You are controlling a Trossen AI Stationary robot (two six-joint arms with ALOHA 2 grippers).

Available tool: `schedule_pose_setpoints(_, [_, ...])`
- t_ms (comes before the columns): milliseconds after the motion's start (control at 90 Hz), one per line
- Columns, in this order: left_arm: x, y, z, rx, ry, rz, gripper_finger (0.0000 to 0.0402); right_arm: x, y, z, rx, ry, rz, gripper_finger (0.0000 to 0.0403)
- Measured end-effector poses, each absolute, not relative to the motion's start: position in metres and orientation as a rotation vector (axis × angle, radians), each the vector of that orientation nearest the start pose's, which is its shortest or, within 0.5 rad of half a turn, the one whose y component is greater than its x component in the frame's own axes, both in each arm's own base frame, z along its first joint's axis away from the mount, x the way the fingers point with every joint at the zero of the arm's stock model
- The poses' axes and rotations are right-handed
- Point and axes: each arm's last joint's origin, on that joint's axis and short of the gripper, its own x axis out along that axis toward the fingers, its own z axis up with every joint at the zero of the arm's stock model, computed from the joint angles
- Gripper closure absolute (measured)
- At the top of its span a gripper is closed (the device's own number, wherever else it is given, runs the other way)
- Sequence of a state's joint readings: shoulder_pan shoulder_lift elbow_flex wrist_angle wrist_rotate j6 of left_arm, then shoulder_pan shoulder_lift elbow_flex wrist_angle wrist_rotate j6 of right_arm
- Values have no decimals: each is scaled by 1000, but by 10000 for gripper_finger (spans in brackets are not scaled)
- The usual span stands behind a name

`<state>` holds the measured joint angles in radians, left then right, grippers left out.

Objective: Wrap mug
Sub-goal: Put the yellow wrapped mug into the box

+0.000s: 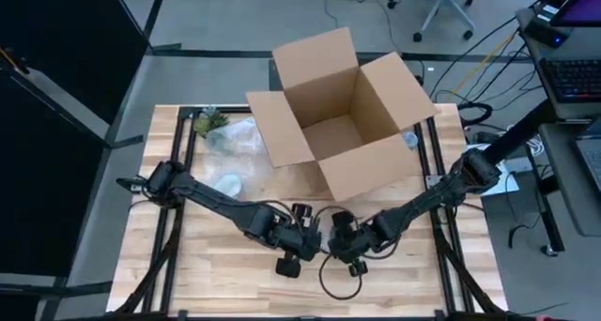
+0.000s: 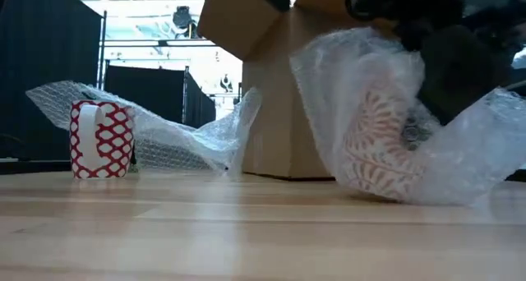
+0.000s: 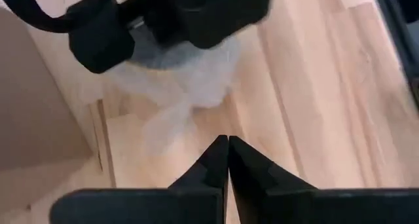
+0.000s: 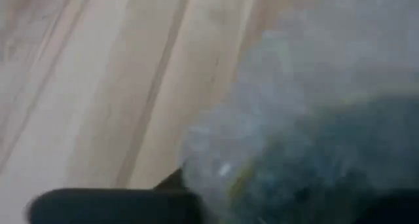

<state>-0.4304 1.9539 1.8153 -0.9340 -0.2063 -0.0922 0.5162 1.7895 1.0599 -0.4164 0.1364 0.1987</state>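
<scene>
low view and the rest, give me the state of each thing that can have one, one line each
cardboard box: upright, flaps open
wrapped mug: tilted, covered in bubble wrap, touching the table
red and white mug: upright, unwrapped
loose bubble wrap: crumpled on the table behind that mug
left gripper: shut, holding nothing
right gripper: at the wrapped mug

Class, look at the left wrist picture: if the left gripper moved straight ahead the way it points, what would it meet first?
Probably the bubble wrap bundled under the right gripper, ahead of the shut left gripper; depth is unclear, so bare table may come first.
</scene>
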Motion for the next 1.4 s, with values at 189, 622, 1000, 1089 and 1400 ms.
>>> schedule_pose_setpoints(189, [355,-177,317,244,975,-123,402,293,189,194,-182,1116,340,369])
schedule_pose_setpoints(622, [288,-170,389,242,810,-54,402,253,189,415,-317,488,310,371])
schedule_pose_setpoints(1000, [265,-146,415,257,735,55,402,237,75,500,-529,280,-207,371])
schedule_pose_setpoints(1089, [267,-140,415,260,751,76,402,245,35,499,-532,336,-330,371])
schedule_pose_setpoints(1400, [276,-110,401,305,856,163,402,282,-115,443,-248,660,-409,371])
